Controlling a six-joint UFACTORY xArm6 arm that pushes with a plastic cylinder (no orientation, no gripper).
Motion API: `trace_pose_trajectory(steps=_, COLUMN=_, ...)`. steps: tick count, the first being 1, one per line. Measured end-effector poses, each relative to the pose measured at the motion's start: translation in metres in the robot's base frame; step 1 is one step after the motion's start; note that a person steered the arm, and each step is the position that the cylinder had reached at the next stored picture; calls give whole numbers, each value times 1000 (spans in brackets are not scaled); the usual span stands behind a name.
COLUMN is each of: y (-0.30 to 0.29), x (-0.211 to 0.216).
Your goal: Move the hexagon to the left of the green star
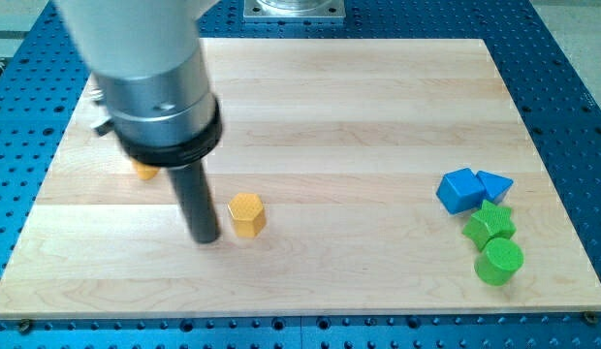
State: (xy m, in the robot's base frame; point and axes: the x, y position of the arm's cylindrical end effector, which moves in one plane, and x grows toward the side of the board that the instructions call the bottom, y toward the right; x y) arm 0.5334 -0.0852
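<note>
A yellow hexagon block lies on the wooden board, left of the middle. My tip rests on the board just to the hexagon's left, a small gap away. A green star block lies far off at the view's right, with a green cylinder just below it. The arm's grey body covers the upper left of the view.
A blue cube-like block and a blue triangular block sit just above the green star. Another yellow block shows partly under the arm's body at the left. The board lies on a blue perforated table.
</note>
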Motion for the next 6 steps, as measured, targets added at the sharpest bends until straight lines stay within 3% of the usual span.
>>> trace_pose_trajectory(steps=1, y=80, x=3)
trace_pose_trajectory(steps=2, y=59, x=-23)
trace_pose_trajectory(steps=3, y=114, x=-27)
trace_pose_trajectory(steps=4, y=186, x=0)
trace_pose_trajectory(steps=6, y=176, x=44)
